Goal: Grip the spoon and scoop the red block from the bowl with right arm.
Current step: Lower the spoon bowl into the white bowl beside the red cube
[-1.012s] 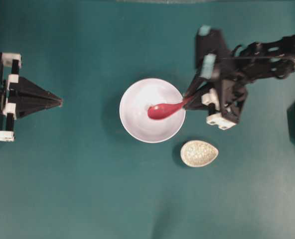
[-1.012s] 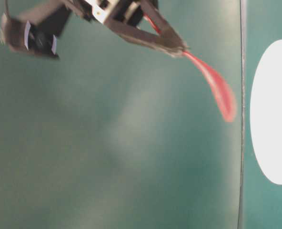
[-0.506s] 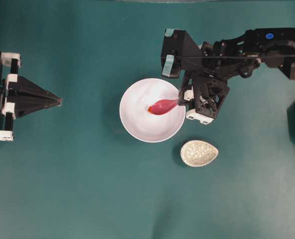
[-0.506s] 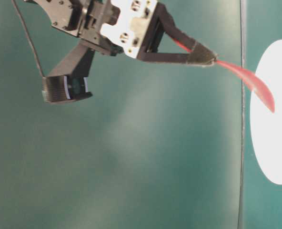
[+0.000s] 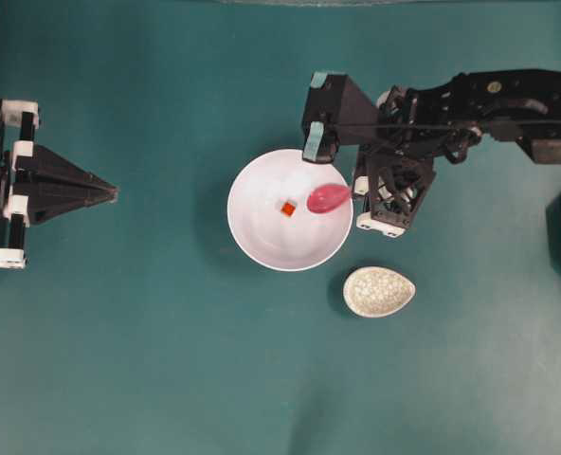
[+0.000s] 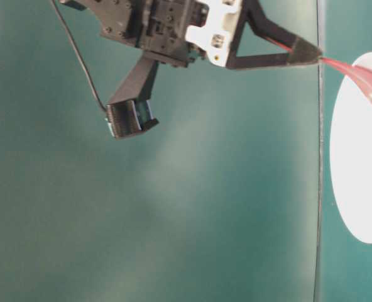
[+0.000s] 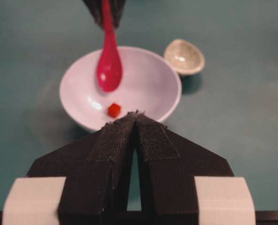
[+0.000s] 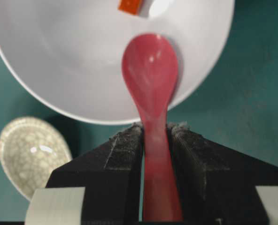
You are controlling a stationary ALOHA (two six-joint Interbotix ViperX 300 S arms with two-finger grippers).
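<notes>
The white bowl (image 5: pixel 252 245) sits mid-table with the tiny red block (image 5: pixel 287 208) lying on its bottom. My right gripper (image 5: pixel 354 187) is shut on the handle of the pink-red spoon (image 5: pixel 328 198), whose oval end hangs over the bowl's right side, a little apart from the block. In the right wrist view the black pads (image 8: pixel 125 145) squeeze the spoon (image 8: pixel 150 70) handle, and the block (image 8: pixel 131 5) lies just beyond its tip. The left gripper (image 5: pixel 113 193) rests shut at the far left, pointing at the bowl (image 7: pixel 153 89).
A speckled egg-shaped spoon rest (image 5: pixel 379 291) lies on the green table just right of and below the bowl, under the right arm's wrist. The right arm's black links stretch in from the upper right edge.
The right gripper has drawn the spoon back toward the bowl's right rim and turned it more steeply. The red block, hidden under the spoon before, now shows in the bowl.
</notes>
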